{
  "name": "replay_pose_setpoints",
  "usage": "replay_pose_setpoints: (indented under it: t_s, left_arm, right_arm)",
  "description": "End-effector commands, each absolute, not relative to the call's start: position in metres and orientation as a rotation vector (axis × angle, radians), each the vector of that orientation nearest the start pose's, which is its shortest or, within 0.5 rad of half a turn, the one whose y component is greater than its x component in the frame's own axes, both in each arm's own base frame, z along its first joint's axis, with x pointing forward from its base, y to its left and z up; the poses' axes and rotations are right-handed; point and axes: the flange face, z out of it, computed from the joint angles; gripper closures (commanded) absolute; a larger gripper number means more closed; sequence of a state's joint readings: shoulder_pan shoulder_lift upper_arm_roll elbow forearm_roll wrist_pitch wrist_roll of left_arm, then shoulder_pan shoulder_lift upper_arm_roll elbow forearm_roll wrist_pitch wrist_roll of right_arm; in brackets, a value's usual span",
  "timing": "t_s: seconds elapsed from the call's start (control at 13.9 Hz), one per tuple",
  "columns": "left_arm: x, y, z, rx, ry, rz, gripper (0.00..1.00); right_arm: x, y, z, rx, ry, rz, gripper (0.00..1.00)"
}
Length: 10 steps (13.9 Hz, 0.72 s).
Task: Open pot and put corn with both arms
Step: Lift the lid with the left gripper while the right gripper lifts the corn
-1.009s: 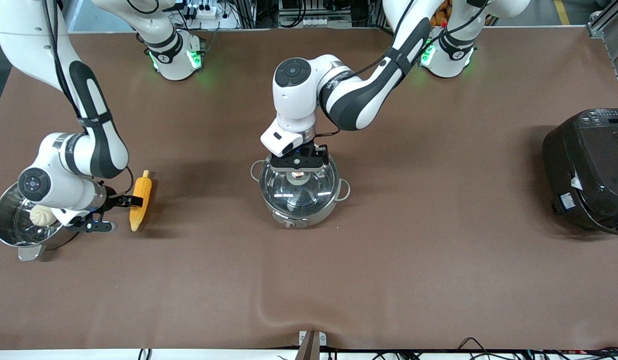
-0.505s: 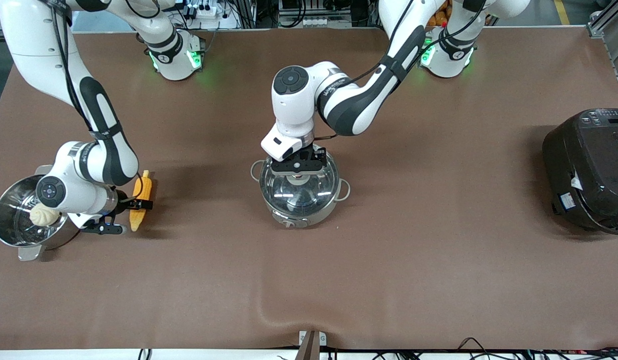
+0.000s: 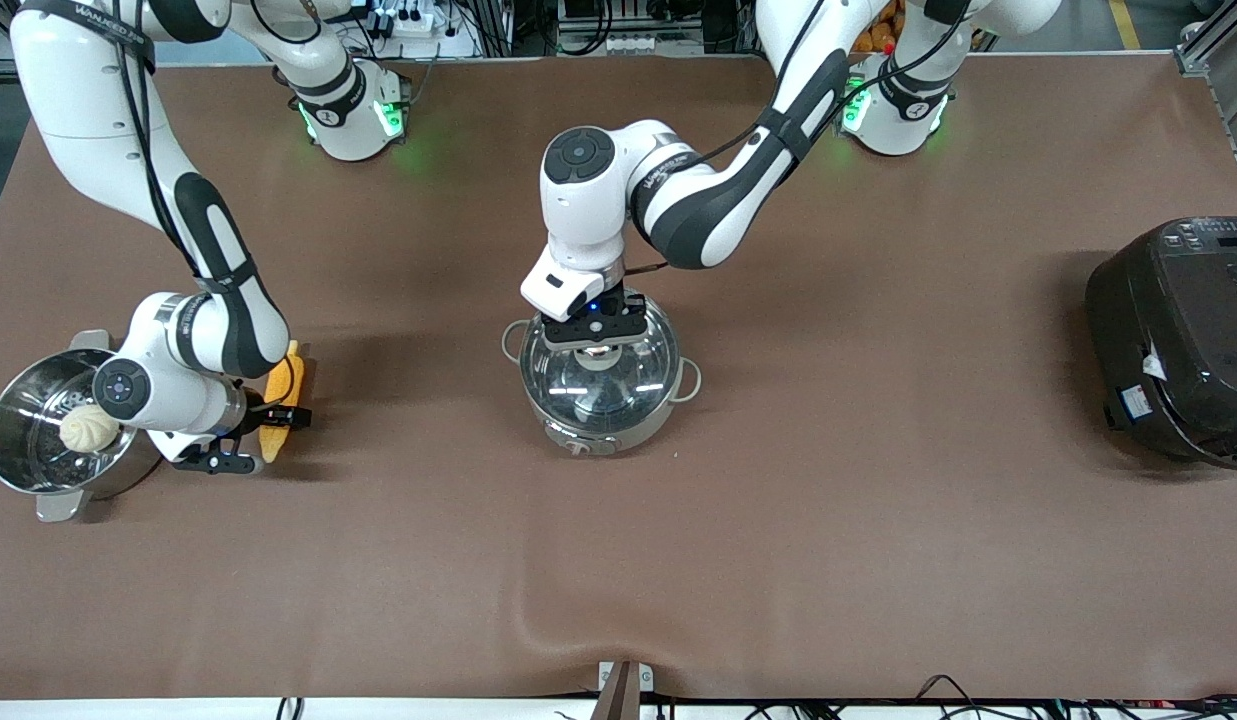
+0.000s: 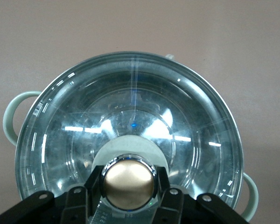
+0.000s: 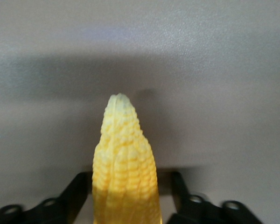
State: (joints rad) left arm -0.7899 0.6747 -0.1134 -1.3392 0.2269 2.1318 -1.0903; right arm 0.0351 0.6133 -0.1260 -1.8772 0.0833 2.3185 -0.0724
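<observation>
Pot (image 3: pixel 598 385) is seen in the middle of the front frame, its glass lid (image 3: pixel 596 368) in place and a loop handle at each side. The left gripper (image 3: pixel 595 340) is set down on the lid, and in the left wrist frame its fingers (image 4: pixel 94 182) are shown against both sides of the copper-coloured knob (image 4: pixel 129 183), so the knob is gripped.

At the middle-left edge of the front frame the corn (image 3: pixel 280 405) is laid on the brown table (image 3: pixel 878 500), partly covered by the right arm. The right gripper (image 3: pixel 253 440) is lowered around it; in the right wrist frame the cob (image 5: pixel 125 172) is seen lying between two spread fingers (image 5: pixel 77 193), with a gap kept on each side, so the jaws are open and the cob is not yet clasped.

Just beside the corn, at the frame's left edge, a steel steamer pot (image 3: pixel 23 470) with a white bun (image 3: pixel 86 428) in it is placed. A black rice cooker (image 3: pixel 1178 340) is seen at the right edge.
</observation>
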Motion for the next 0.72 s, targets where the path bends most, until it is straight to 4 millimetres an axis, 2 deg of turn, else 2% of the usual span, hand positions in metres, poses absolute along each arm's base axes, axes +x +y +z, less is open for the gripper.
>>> replay_pose_setpoints:
  t_s: [0.0, 0.07, 0.22, 0.36, 0.5, 0.58, 0.65]
  left_arm:
    - [0.484, -0.569, 0.359, -3.16, -0.219, -0.321, 1.0]
    - [0.486, -0.566, 0.373, -3.17, -0.229, -0.335, 1.0]
    - [0.493, -0.555, 0.411, -3.215, -0.299, -0.339, 1.0]
    - [0.5, -0.535, 0.453, -3.224, -0.348, -0.362, 1.0]
    - [0.516, -0.505, 0.482, -3.201, -0.426, -0.372, 1.0]
    - [0.529, -0.482, 0.497, -3.191, -0.498, -0.387, 1.0]
    - [0.549, -0.451, 0.508, -3.172, -0.58, -0.387, 1.0]
  right_arm:
    - [0.61, -0.048, 0.185, -3.106, 0.085, 0.333, 0.49]
    - [0.61, -0.048, 0.19, -3.101, 0.078, 0.349, 0.59]
    - [0.613, -0.05, 0.197, -3.099, 0.027, 0.332, 0.7]
    - [0.617, -0.051, 0.203, -3.094, -0.035, 0.33, 0.92]
    - [0.625, -0.046, 0.221, -3.092, -0.053, 0.322, 0.99]
    - [0.629, -0.038, 0.237, -3.085, -0.071, 0.338, 1.0]
    - [0.638, -0.025, 0.256, -3.08, -0.098, 0.355, 1.0]
